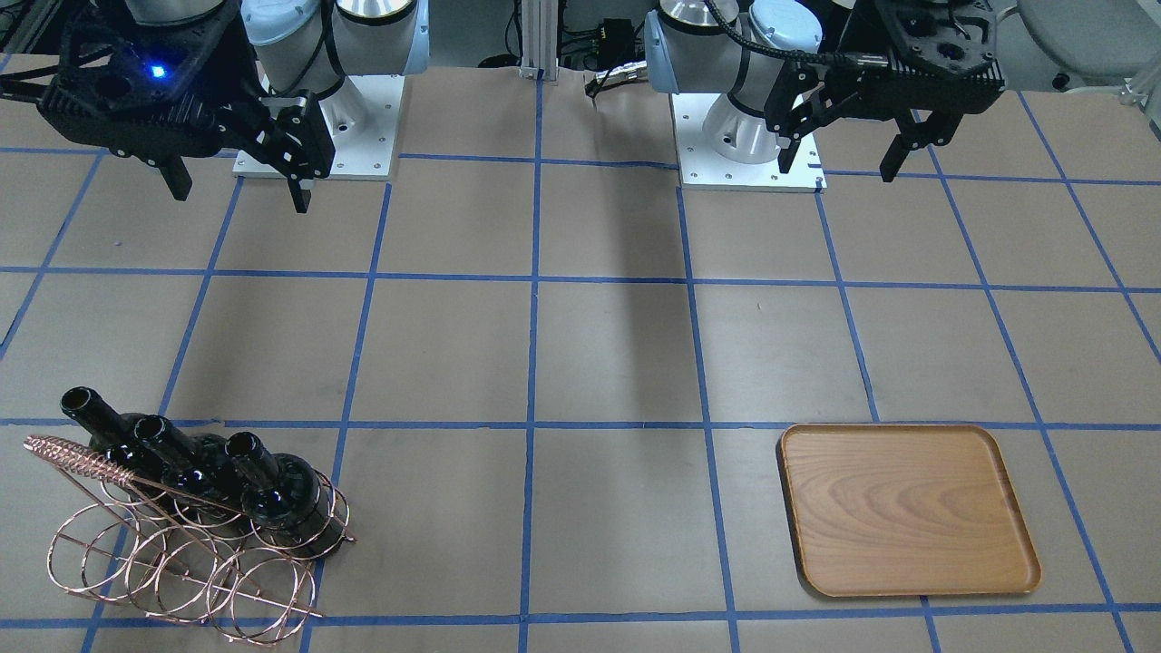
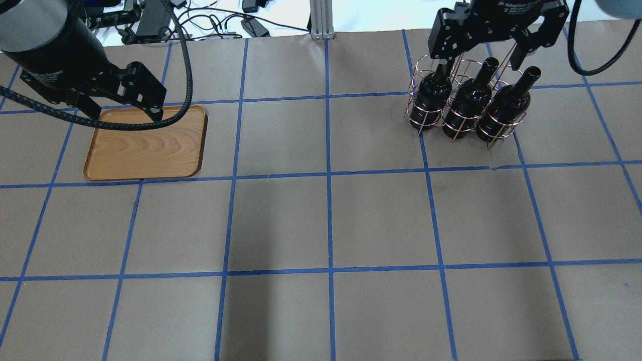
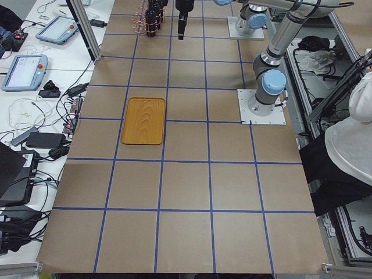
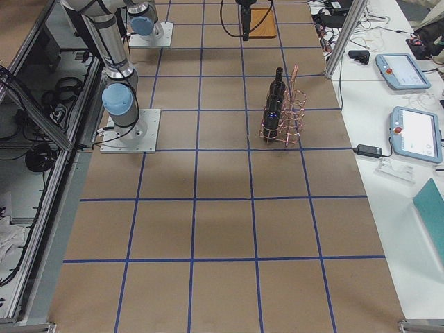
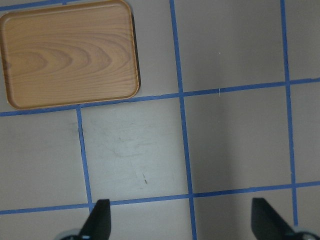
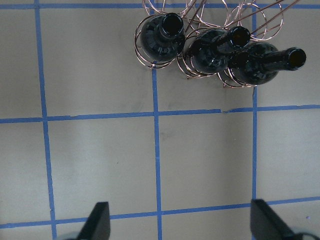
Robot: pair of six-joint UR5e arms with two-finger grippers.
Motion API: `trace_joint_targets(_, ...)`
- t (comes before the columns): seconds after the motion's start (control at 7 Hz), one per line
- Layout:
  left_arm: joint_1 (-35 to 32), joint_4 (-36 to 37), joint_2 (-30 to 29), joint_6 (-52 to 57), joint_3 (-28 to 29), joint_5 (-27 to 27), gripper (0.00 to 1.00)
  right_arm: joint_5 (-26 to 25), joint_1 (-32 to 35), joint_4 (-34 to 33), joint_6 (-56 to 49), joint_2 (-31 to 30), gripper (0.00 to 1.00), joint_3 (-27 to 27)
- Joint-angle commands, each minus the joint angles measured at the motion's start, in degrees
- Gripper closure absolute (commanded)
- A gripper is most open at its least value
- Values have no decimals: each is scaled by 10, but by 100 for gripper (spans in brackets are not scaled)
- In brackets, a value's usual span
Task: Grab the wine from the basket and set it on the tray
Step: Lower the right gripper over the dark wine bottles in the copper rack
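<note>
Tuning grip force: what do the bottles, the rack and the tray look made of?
Bottles: probably glass, near-black and glossy with sharp highlights.
Rack: thin shiny copper-toned wire, likely metal.
Tray: light wood or veneer, visible grain, satin finish, dark rim.

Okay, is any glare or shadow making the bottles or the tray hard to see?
Exterior front-facing: a soft shadow band runs down the table centre, clear of both; the wine bottles carry only small glints. Left wrist-mounted: the tray is evenly lit, grain sharp. Overhead exterior: the strip beyond the table's far edge is blown out white.
</note>
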Motion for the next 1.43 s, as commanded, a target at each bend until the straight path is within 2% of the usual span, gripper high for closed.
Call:
trace_joint_targets(0.0, 0, 0, 0, 0, 0, 0, 0, 6, -1, -7, -4, 0, 0, 9)
trace_joint_targets(0.14, 0, 0, 0, 0, 0, 0, 0, 2, -4, -10, -1, 0, 0, 10)
trace_joint_targets(0.43, 0, 1, 0, 0, 0, 0, 0, 6, -60, -19, -10, 19, 0, 10)
trace_joint_targets(0.71, 0, 1, 0, 0, 0, 0, 0, 6, -105, -113, -15, 85, 0, 31)
trace_joint_targets(0.86, 0, 0, 0, 0, 0, 0, 0, 8, -105, -147, -9, 102, 0, 46)
trace_joint_targets(1.29, 0, 1, 0, 0, 0, 0, 0, 8, -102, -217, -2, 105, 1, 82)
